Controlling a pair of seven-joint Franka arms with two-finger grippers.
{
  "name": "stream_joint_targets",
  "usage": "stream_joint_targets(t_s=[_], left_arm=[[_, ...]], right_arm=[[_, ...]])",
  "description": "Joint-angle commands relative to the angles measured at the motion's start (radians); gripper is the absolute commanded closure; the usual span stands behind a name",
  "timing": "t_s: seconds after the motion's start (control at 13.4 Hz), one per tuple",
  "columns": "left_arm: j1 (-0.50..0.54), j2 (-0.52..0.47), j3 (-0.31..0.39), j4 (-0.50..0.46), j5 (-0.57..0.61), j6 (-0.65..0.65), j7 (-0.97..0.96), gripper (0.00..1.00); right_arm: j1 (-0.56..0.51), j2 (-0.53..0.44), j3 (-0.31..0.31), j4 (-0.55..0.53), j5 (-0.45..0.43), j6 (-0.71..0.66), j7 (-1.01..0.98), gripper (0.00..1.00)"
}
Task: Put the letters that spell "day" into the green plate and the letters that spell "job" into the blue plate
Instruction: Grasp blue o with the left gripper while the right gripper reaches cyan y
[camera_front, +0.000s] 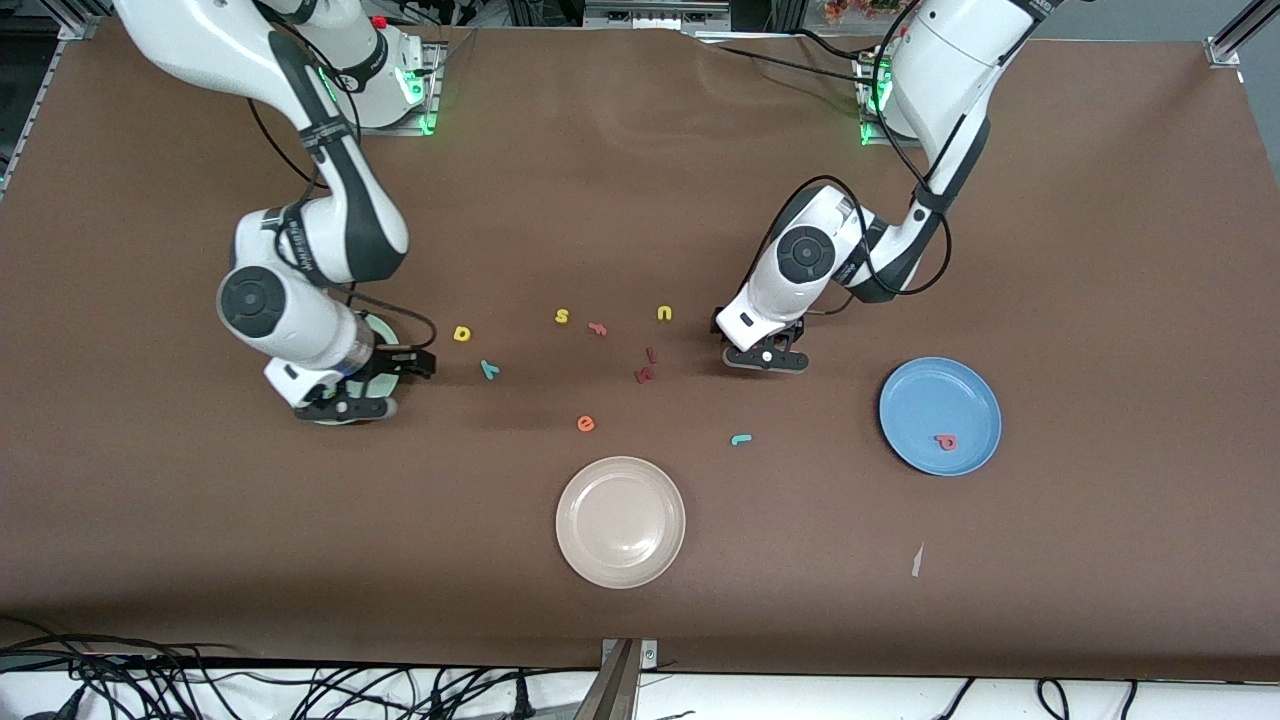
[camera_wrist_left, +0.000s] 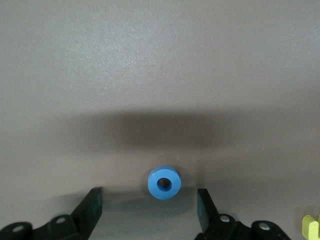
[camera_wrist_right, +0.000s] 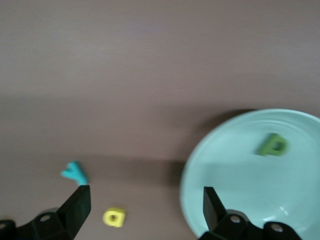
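Now | green plate (camera_wrist_right: 210, 210): olive "a" (camera_wrist_right: 273, 145) | blue plate (camera_front: 905, 400): red "b" (camera_front: 945, 441) | both jaws spread

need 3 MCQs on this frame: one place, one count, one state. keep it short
1. Where is the olive-green foam "a"?
A. in the pale mint-green plate
B. in the beige plate
C. on the table

2. How many letters lie in the round blue plate?
A. none
B. one
C. three

3. What is between the open left gripper's fingers?
A. a yellow "d"
B. nothing
C. a blue foam ring "o", lying on the table

Key: A, the right wrist view shows it on mint green; B, only the pinkish-red "b"; C, the ring lies ungripped between the fingers.
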Motion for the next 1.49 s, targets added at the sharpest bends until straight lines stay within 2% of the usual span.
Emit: stream_joint_targets(t_s=[0.0,0.3,0.6,0.82,1.05,1.34,1.42], left_arm=[[-0.009,0.008,0.008,0.02,0.034,0.006,-0.047,0.22],[-0.009,0.011,0.011,0.025,0.034,0.006,-0.048,0.47],[-0.02,0.031,0.013,0.063,0.034,-0.008,-0.068,0.49],[-0.023,0.04,0.014,0.069,0.048,-0.008,-0.074,0.53],[-0.023,0.046,0.013,0.069,0.109,-0.008,-0.108,0.71],[-0.021,0.045,0.011,0.069,0.129,-0.008,-0.116,0.85],[-0.018,0.04,0.013,0.071,0.129,-0.016,-0.111,0.85]], right_arm=[[-0.002,0.036,0.056,0.029,-0.023,0.008,0.013,0.01],[0.042,0.081,0.087,0.015,-0.026,0.057,0.017,0.01],[0.074,0.089,0.097,-0.096,-0.034,0.238,0.034,0.01],[0.075,0.092,0.097,-0.141,-0.1,0.298,0.031,0.01],[0.076,0.098,0.097,-0.15,-0.103,0.325,0.028,0.01],[0.076,0.107,0.097,-0.186,-0.129,0.399,0.025,0.17],[0.076,0.107,0.097,-0.186,-0.129,0.401,0.025,0.21]])
